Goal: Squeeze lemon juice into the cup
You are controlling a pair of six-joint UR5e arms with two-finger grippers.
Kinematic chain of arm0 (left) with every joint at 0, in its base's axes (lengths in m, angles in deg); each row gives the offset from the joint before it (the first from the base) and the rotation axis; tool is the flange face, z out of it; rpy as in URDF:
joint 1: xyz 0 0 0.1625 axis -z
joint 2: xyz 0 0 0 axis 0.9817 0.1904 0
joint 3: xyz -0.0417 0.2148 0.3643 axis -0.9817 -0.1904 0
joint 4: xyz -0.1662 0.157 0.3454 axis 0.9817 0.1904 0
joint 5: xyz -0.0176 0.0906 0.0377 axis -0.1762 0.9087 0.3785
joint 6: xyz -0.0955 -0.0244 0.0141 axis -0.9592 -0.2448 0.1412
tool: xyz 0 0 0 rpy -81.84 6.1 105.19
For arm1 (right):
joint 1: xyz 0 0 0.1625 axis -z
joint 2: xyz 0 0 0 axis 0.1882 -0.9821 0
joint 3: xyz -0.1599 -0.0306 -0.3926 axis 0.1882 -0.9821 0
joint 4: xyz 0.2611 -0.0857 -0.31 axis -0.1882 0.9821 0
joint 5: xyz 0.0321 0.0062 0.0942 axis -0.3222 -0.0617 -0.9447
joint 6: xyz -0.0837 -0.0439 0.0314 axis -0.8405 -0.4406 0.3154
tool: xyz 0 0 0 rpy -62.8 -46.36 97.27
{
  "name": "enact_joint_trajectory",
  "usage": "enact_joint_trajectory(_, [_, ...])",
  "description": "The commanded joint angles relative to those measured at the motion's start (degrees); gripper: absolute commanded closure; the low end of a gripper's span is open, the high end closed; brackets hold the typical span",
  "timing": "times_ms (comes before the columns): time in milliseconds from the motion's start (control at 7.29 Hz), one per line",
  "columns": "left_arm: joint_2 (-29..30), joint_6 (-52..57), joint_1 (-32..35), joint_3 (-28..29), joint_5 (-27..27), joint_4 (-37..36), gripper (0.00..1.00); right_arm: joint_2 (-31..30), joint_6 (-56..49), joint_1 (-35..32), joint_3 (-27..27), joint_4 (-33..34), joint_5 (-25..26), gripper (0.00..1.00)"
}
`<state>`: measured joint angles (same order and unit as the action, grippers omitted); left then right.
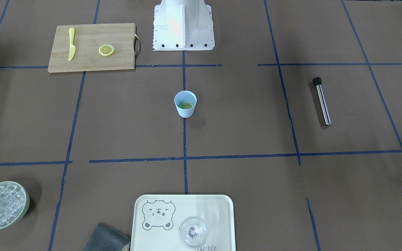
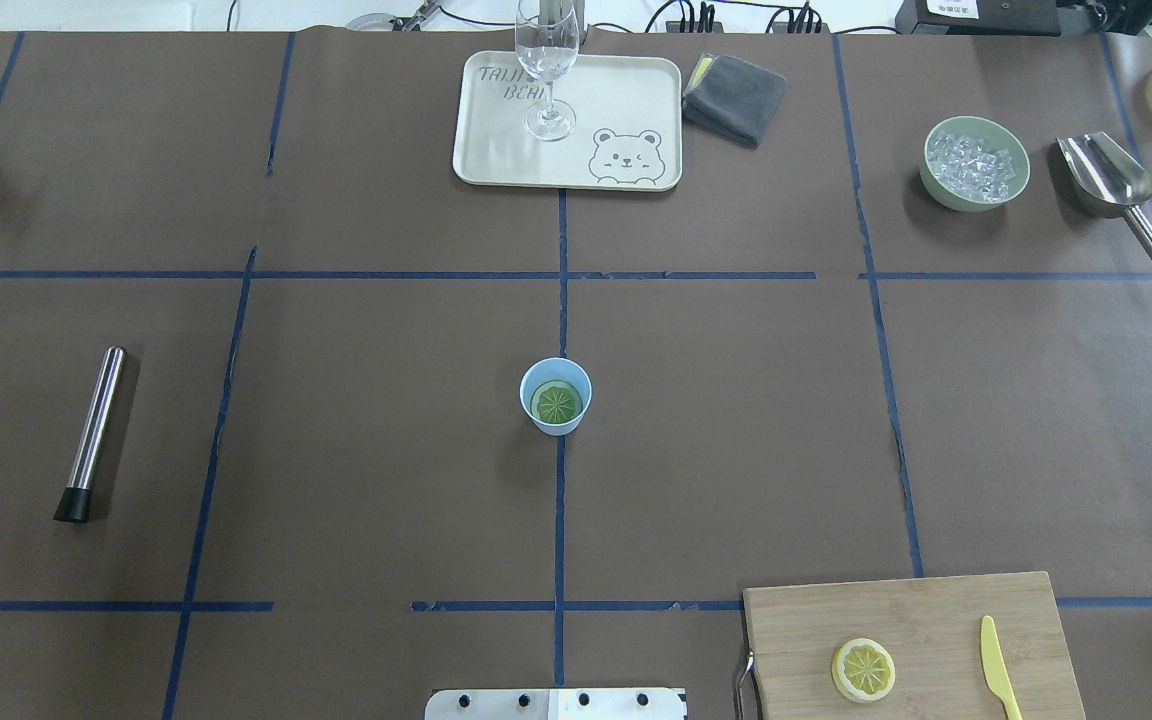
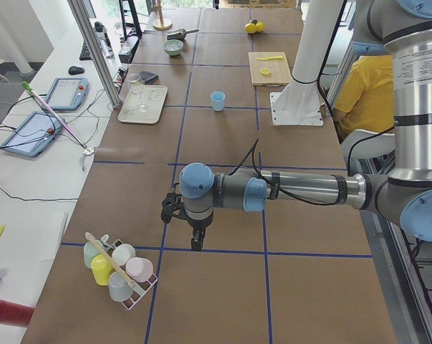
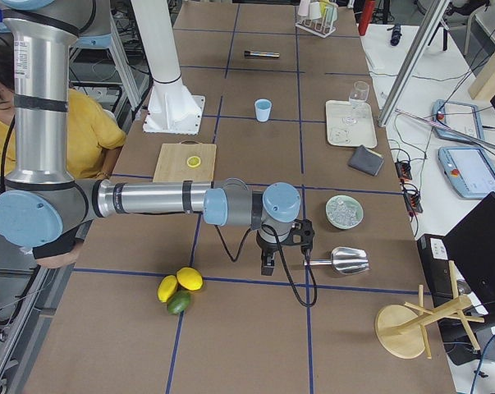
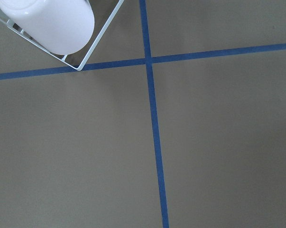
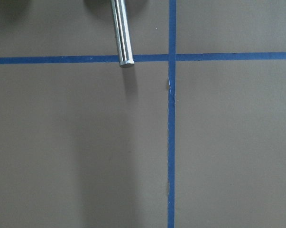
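Observation:
The light-blue cup stands upright at the table's middle, also in the front view. One lime slice lies flat inside it, looking greenish there. A yellow lemon slice lies on the wooden cutting board. Neither gripper shows in the overhead or front views. The left gripper shows only in the left side view, far from the cup, beside a rack of cups. The right gripper shows only in the right side view, by a metal scoop. I cannot tell whether either is open or shut.
A yellow plastic knife lies on the board. A steel muddler lies at the left. A tray holds a stemmed glass. A grey cloth lies beside the tray, and a bowl of ice sits at the far right.

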<state>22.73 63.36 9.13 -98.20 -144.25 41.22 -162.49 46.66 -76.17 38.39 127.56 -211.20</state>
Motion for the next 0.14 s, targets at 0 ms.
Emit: enact_joint_trajectory(0, [0.00, -0.07, 0.00, -0.51, 0.04, -0.07, 0.00, 0.00, -0.03, 0.00, 0.01, -0.01, 0.03, 0.00])
